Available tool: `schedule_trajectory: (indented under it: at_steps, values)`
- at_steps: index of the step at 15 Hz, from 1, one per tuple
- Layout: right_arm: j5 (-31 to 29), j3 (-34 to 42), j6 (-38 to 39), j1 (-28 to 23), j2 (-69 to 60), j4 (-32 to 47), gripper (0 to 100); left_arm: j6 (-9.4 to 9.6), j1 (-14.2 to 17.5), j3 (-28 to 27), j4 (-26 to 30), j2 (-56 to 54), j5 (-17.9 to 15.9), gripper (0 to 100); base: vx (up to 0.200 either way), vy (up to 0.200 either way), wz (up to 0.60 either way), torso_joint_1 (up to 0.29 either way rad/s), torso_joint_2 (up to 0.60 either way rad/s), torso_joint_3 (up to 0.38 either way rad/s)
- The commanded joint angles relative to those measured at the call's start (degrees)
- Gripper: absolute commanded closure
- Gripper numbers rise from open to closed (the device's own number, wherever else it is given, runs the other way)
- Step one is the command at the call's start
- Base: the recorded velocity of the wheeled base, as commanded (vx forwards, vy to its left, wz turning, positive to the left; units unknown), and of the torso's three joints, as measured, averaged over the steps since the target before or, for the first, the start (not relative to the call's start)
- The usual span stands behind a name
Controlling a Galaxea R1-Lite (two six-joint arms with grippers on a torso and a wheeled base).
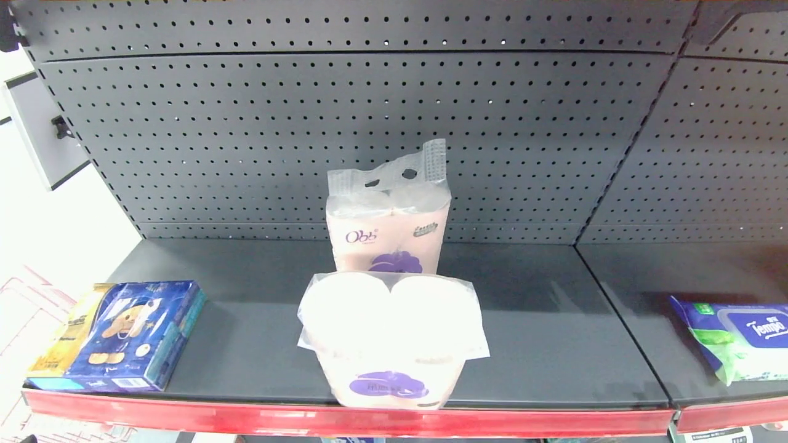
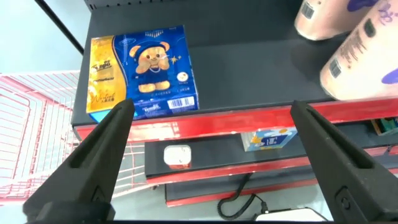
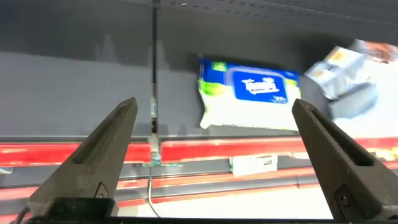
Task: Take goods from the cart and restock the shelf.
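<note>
Two pink toilet-roll packs stand on the dark shelf point(image 1: 542, 320): one point(image 1: 389, 335) at the front edge, the other point(image 1: 388, 227) behind it near the pegboard. A blue tissue box with a bear point(image 1: 126, 335) lies at the shelf's left end and a blue-green wet-wipe pack point(image 1: 739, 341) on the section to the right. My left gripper point(image 2: 211, 109) is open and empty, held in front of the shelf's red lip, with the blue tissue box point(image 2: 144, 71) and the roll packs point(image 2: 357, 46) beyond it. My right gripper point(image 3: 214, 106) is open and empty before the wet-wipe pack point(image 3: 249, 96).
A red wire cart point(image 2: 34, 134) stands left of the shelf. A lower shelf holds a small white item point(image 2: 177, 155) and a blue-white box point(image 2: 268, 140). The pegboard back wall point(image 1: 369, 135) rises behind the goods. A blurred grey pack point(image 3: 345, 81) lies beside the wipes.
</note>
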Motion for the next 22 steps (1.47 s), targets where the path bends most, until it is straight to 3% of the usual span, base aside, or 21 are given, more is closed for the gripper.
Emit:
schedule_trajectory:
  at_steps: [1, 6, 10, 17, 21, 22]
  values:
    - [0.0, 0.2, 0.0, 0.0, -1.6, 0.6, 0, 0.00, 0.0, 0.1, -0.1, -0.9, 0.0, 0, 0.000, 0.000, 0.00, 0.000, 0.00, 0.000]
    - [0.0, 1.0, 0.0, 0.0, -2.5, 0.7, 0, 0.00, 0.0, 0.2, -0.1, -1.9, 0.0, 0, 0.000, 0.000, 0.00, 0.000, 0.00, 0.000]
    - [0.2, 1.2, 0.0, 0.0, -2.1, 0.6, 0, -0.09, 0.0, 0.3, 0.0, -2.6, 0.0, 0, 0.000, 0.200, 0.00, -0.002, 0.00, 0.004]
    - [1.2, 2.6, -0.1, 0.4, -1.3, 0.6, 0, 0.00, -0.1, 0.6, 0.0, -2.8, 0.0, 0, 0.000, 0.000, 0.00, 0.000, 0.00, 0.000]
    - [9.0, -2.0, 0.7, 0.6, 13.5, 0.1, 0, 0.70, -1.6, 1.4, -0.3, -2.5, -1.4, 0, 0.000, 0.000, 0.00, 0.000, 0.00, 0.000]
    - [11.1, -5.0, 4.4, 3.4, 21.9, -0.2, 0, 1.23, -2.7, 1.9, -0.3, -2.1, -3.1, 0, 0.000, 0.000, 0.00, 0.000, 0.00, 0.000]
